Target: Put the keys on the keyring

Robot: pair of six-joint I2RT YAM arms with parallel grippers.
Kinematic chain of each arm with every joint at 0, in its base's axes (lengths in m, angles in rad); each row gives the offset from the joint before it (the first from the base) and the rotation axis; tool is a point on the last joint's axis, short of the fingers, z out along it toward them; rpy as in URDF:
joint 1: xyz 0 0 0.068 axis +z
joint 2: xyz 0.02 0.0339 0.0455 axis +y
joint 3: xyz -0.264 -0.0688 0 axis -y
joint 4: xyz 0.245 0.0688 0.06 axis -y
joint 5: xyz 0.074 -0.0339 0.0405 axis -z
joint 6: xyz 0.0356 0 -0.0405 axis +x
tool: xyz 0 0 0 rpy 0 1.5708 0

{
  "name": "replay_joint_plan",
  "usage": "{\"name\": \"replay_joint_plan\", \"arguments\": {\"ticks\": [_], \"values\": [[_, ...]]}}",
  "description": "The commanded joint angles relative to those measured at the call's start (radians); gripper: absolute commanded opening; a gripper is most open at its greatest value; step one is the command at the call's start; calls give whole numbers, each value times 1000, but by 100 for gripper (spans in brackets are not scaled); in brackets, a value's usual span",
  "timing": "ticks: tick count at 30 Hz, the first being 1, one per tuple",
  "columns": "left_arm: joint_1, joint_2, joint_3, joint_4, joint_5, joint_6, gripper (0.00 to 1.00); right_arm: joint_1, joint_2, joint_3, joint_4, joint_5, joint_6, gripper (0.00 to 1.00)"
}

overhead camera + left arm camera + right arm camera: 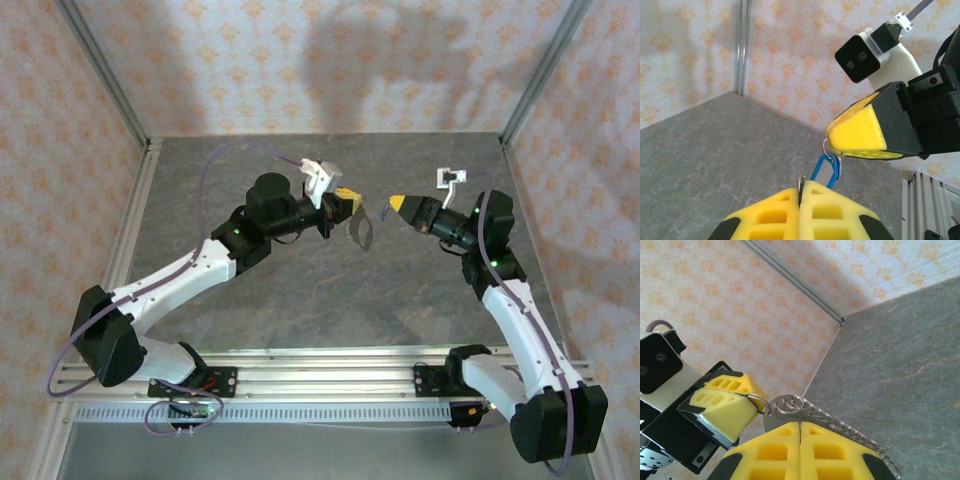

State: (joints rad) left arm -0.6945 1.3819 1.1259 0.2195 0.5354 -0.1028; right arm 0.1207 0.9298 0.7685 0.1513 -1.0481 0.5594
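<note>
left gripper (350, 203), right gripper (397, 203) centred; table (300, 295) edges far

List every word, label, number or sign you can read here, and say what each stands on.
No text can be read anywhere.
Metal disc pinched in the right gripper: blank where it shows.
Wire ring: bare.
Blue key head: no marking seen.
Yellow fingers and wrist camera: no lettering.
Small board by the front rail: too small to read.
</note>
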Motion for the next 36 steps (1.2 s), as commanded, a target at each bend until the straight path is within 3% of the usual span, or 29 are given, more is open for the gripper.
{"name": "replay_joint_plan", "arguments": {"ticks": [1, 14, 24, 36], "values": [[-11, 15, 43, 15, 42, 22, 0, -6, -25, 41, 16, -22, -24, 0], [-14, 29, 48, 47, 32, 17, 0, 35, -21, 93, -19, 14, -62, 0], [-16, -66, 54, 75, -45, 105, 0, 19, -133, 30, -105, 229, -86, 0], [-22, -99, 102, 201, -63, 14, 0, 12, -187, -10, -114, 262, -80, 0]]}}
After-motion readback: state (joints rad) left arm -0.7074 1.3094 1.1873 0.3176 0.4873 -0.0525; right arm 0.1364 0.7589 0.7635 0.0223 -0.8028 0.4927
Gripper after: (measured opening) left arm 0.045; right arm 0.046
